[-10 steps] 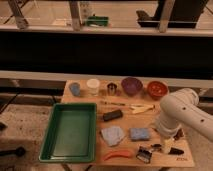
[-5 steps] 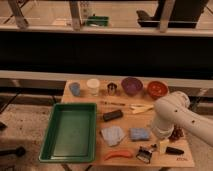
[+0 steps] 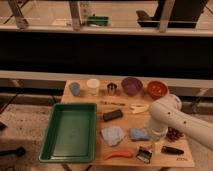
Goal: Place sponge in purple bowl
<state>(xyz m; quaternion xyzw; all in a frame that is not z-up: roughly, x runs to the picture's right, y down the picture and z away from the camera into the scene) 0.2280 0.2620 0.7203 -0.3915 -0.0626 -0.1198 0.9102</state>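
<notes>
From where I stand, taking the table's far edge as twelve o'clock, the white arm [image 3: 175, 117] reaches in from three o'clock. It bends down so that the gripper [image 3: 156, 135] hangs low over the near-right part of the wooden table [image 3: 100, 156]. The wrist hides its business end, so I cannot tell whether it is open or closed, or whether it has hold of anything.

The blue sponge [image 3: 139, 134] lies flat on the wood just at the gripper's nine o'clock. The purple bowl [image 3: 131, 85] sits well apart from it, up in the back row at about twelve o'clock from the sponge.

My worry is the crowding. A bluish crumpled cloth [image 3: 112, 135] lies just at the sponge's nine o'clock, and a grasp that lands a little off could catch the cloth too or push the sponge into it. On the carry towards twelve o'clock the load passes over a pale yellow item [image 3: 139, 107], with a dark block [image 3: 112, 115] off to the left. The red bowl [image 3: 156, 88] stands at the purple one's three o'clock and a metal cup [image 3: 112, 89] at its nine. A drifting release could therefore drop the sponge in the wrong vessel or onto the rim.

By my count there are:
- one sponge and one cloth
- two bowls
- three cups in all, counting a white cup [image 3: 93, 86] and a blue cup [image 3: 75, 89]
- one green tray [image 3: 50, 142]
</notes>
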